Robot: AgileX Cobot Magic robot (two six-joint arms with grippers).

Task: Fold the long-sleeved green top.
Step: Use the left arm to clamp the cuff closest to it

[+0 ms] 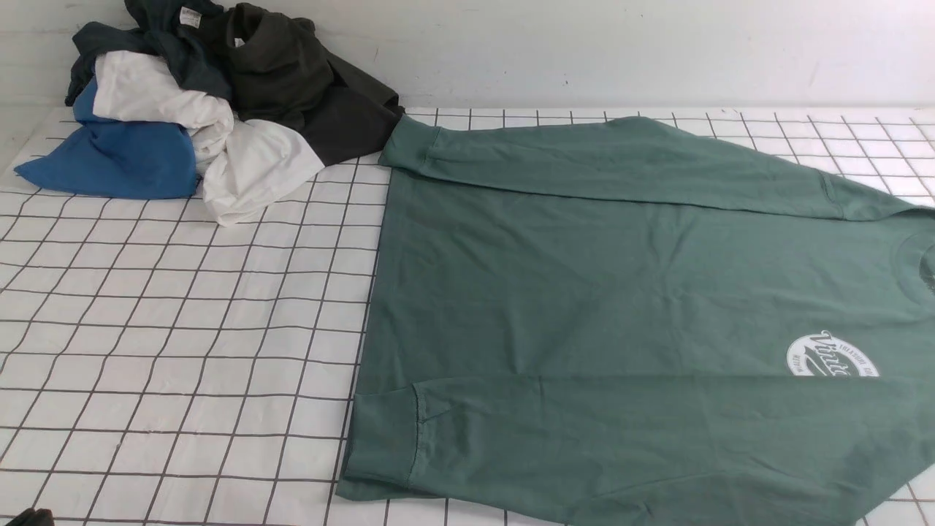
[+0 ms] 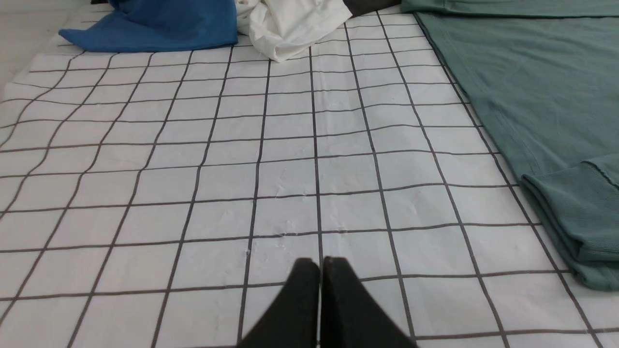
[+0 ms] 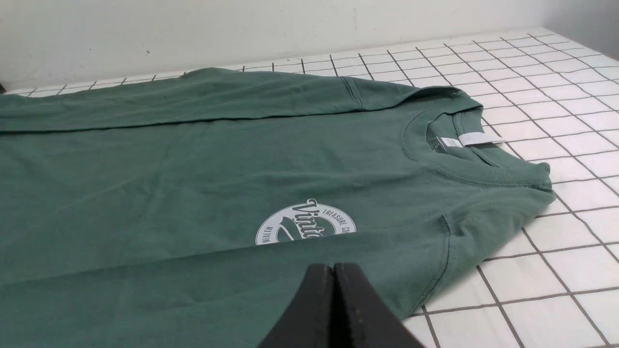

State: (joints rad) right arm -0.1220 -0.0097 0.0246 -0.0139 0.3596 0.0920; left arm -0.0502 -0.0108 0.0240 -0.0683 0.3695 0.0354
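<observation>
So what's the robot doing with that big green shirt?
It's folding it. The green top lies flat on the checked cloth, with both long sleeves already laid across its body. Neither hand is holding anything right now: the left hand is shut over bare cloth beside the top, and the right hand is shut above the nearer sleeve. A pile of other clothes sits in the far left corner.

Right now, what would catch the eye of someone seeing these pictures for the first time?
The green long-sleeved top dominates: it lies flat across the right half of the checked table cover, both sleeves folded in, the near one partly hiding the white round logo. Next comes the heap of blue, white and dark clothes in the far left corner.
</observation>
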